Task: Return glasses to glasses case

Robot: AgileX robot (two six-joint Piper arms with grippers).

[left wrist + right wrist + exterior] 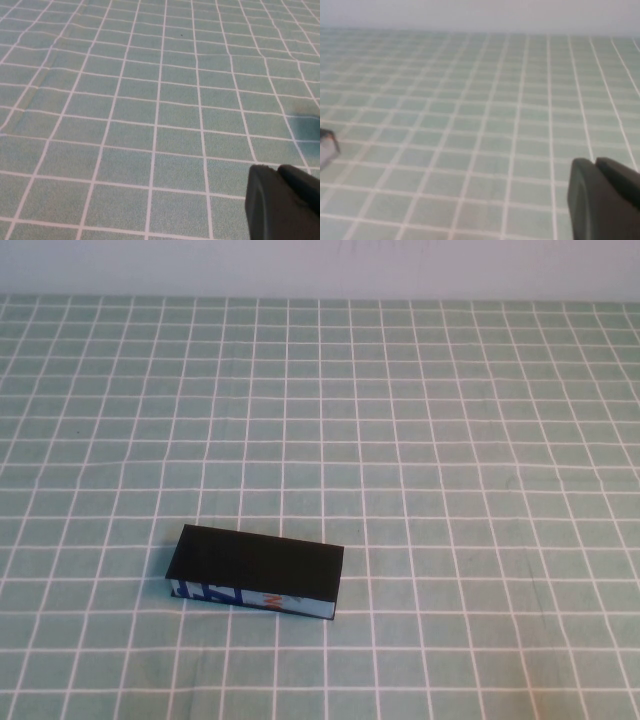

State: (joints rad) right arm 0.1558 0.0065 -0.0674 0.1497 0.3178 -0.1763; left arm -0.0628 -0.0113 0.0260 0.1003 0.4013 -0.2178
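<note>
The glasses case lies shut on the green checked cloth, left of centre and near the front. Its black lid faces up, and its blue-and-white side with an orange mark faces the front. The glasses are not in view. Neither arm shows in the high view. My left gripper shows only in the left wrist view, with its dark fingers pressed together and empty above bare cloth. My right gripper shows only in the right wrist view, likewise shut and empty. A dark-topped corner at that view's edge may be the case.
The green cloth with a white grid covers the whole table up to a pale wall at the back. Nothing else stands on it.
</note>
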